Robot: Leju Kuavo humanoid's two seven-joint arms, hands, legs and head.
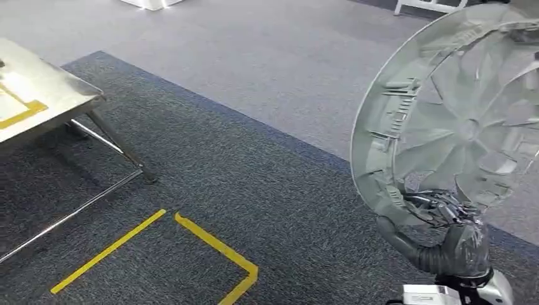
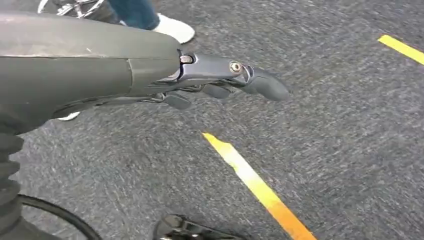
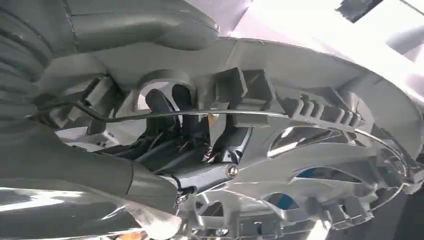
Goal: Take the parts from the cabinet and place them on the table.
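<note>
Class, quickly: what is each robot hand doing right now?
Left robot hand: holds nothing, fingers stretched out over the carpet.
Right robot hand: grips the rim of the large round grey part.

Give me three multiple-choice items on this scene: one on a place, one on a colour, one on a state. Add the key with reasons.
1. Where does the shiny metal table stand in the head view?
A. far left
B. centre
C. far right

2. What colour is the tape on the dark carpet?
A. red
B. yellow
C. white

3. What is the right hand doing?
A. hanging free
B. resting on the table
C. gripping the large round grey plastic part

Key: A, the table sits at the left edge; B, yellow strips mark the floor; C, the fingers hook through the part's rim.
</note>
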